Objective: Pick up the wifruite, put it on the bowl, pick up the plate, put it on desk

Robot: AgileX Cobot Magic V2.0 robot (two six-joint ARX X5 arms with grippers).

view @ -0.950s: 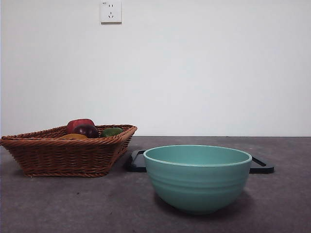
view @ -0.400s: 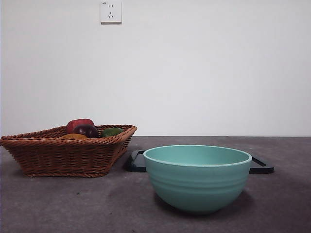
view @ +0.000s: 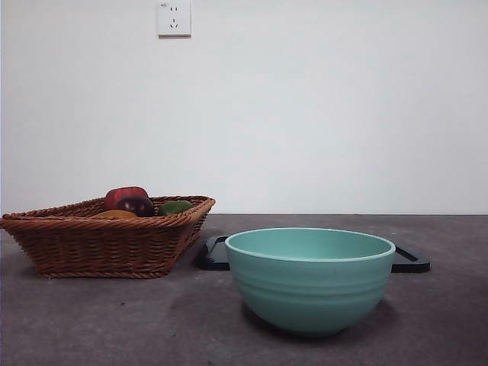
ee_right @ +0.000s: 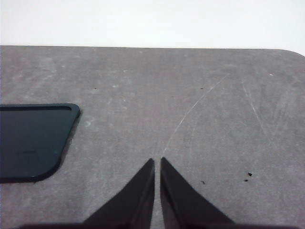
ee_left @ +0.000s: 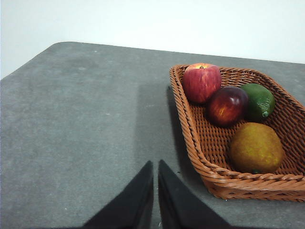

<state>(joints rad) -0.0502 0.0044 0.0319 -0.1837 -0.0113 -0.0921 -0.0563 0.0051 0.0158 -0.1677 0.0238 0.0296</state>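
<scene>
The orange-brown wifruite [ee_left: 255, 147] lies in a wicker basket [ee_left: 209, 164]; in the front view only its top [view: 114, 215] shows above the basket rim. The mint-teal bowl [view: 309, 277] stands empty on the dark grey desk [view: 114, 320], in front of a flat black plate [view: 215, 254] whose corner also shows in the right wrist view [ee_right: 28, 140]. My left gripper [ee_left: 155, 167] is shut and empty above the desk beside the basket. My right gripper [ee_right: 157, 163] is shut and empty above bare desk beside the plate. Neither arm shows in the front view.
The wicker basket [view: 107, 236] at the left also holds a red apple [ee_left: 201, 82], a dark red-purple fruit [ee_left: 227, 105] and a green fruit [ee_left: 259, 100]. A white wall with a socket [view: 174, 18] stands behind the desk.
</scene>
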